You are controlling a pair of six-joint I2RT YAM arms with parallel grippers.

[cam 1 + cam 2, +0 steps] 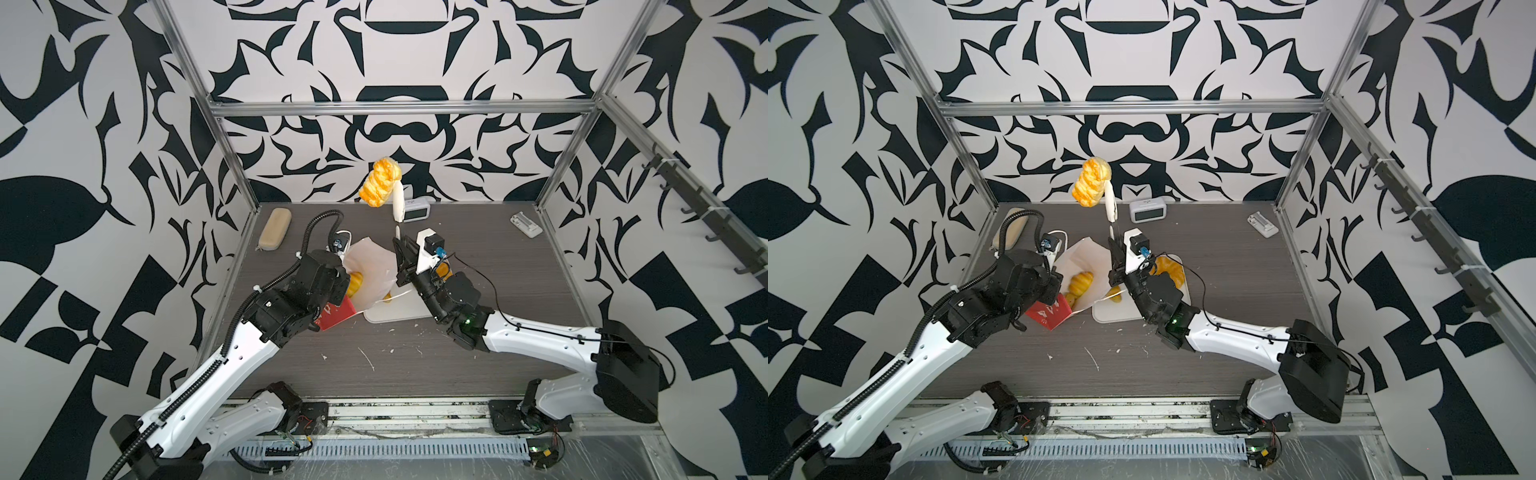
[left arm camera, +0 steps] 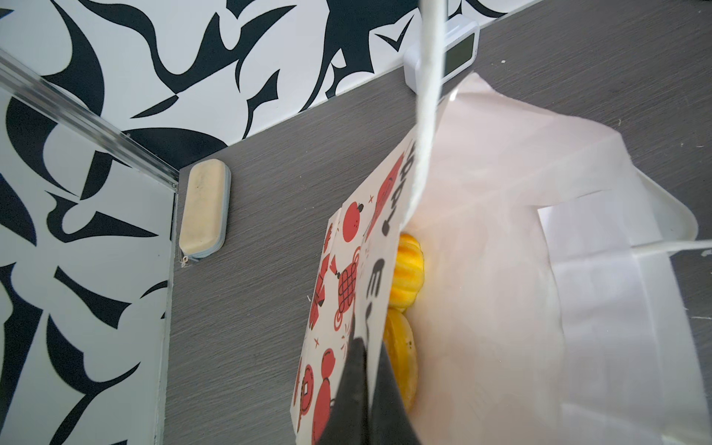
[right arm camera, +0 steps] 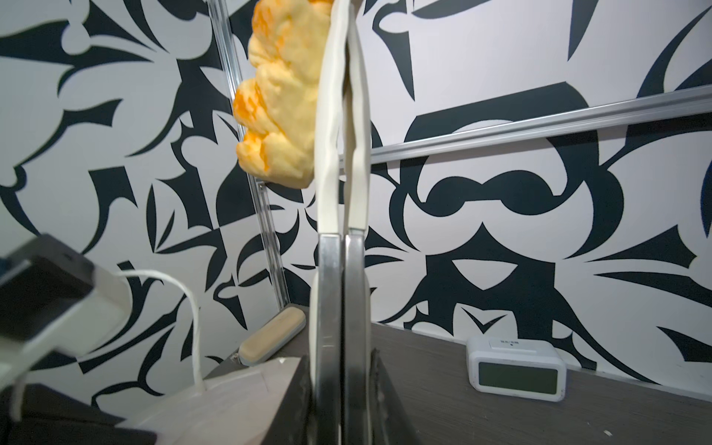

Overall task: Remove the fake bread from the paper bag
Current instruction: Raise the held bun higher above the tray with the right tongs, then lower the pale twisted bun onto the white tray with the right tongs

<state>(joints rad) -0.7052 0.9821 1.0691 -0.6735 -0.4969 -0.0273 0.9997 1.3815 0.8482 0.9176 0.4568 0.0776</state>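
High above the red-and-white printed paper bag [image 1: 370, 266], the pale golden braided roll [image 1: 380, 183] of fake bread is hanging in the air, pinched between the white silicone tips of the long metal tongs [image 1: 398, 203]. The right gripper [image 3: 341, 385] is squeezing the tongs' steel handles, jaws clamped tight on them, beside the bag's open mouth. The left gripper [image 2: 366, 385] is pinching the bag's printed wall, jaws closed on the paper. The bag's mouth is gaping, white inside showing. Inside the bag two glossy yellow croissant-like rolls [image 1: 1081, 282] are lying against each other. Just beside the bag, the large golden ring [image 1: 1169, 268] is sitting on the flat white tray [image 1: 1113, 313], partly hidden by the right arm. A tan oblong zippered case [image 1: 274, 228] is lying well apart from the bag.
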